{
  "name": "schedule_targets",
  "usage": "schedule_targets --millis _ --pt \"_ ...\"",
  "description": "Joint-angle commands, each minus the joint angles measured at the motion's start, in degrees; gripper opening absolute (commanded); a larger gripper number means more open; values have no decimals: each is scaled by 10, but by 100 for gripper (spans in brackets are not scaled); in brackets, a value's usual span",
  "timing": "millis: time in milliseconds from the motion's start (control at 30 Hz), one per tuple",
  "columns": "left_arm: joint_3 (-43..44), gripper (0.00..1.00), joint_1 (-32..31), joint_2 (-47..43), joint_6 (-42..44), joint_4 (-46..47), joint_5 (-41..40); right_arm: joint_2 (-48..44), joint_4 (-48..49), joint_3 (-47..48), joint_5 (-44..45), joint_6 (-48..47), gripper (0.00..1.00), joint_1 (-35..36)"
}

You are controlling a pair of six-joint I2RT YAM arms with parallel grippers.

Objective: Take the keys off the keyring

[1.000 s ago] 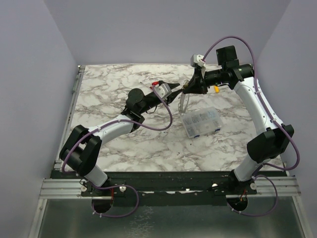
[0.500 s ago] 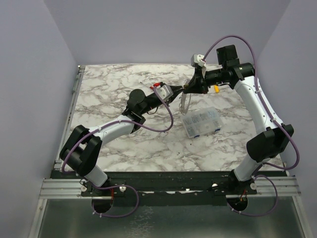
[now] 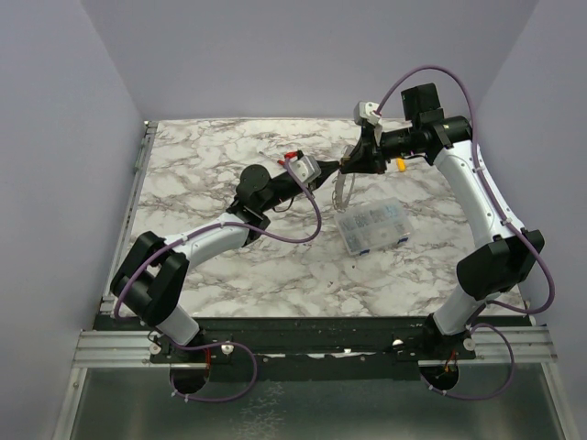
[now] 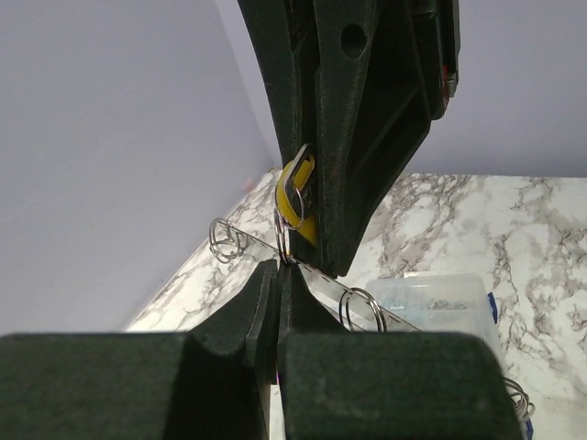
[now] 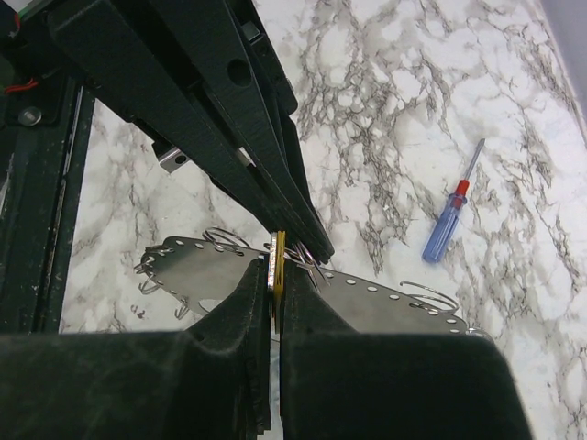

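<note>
The keyring (image 3: 341, 190), a wide grey metal band with punched holes and small wire rings, hangs above the table between my two grippers. My left gripper (image 4: 278, 268) is shut on the band's edge (image 4: 325, 283) beside a small wire ring. My right gripper (image 5: 277, 275) is shut on a yellow key (image 5: 280, 267) with a silver piece against it, right at the band (image 5: 197, 266). The key also shows in the left wrist view (image 4: 293, 197), pinched by the right gripper's fingers (image 4: 367, 137). The two grippers' tips almost touch. In the top view the left gripper (image 3: 328, 169) and right gripper (image 3: 348, 166) meet.
A clear plastic compartment box (image 3: 371, 225) lies on the marble table just below the hanging band; it also shows in the left wrist view (image 4: 440, 298). A blue-and-red screwdriver (image 5: 447, 220) lies on the table beyond the grippers. Purple walls stand close around.
My left gripper has edged slightly right, closer to the right gripper. The band has shifted a little with it. My left gripper has closed; the right grip is unchanged.
</note>
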Motion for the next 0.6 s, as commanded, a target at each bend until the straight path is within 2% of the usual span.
schedule_targets --millis 0,200,567 --pt "29 0 -21 -32 -26 29 40 8 -12 10 -11 -20 1 7" --pt "62 0 -21 -34 -23 -60 55 13 -20 21 25 -47 1 11" --pt "118 0 -23 -31 -39 -138 46 10 -58 4 83 -134 1 25"
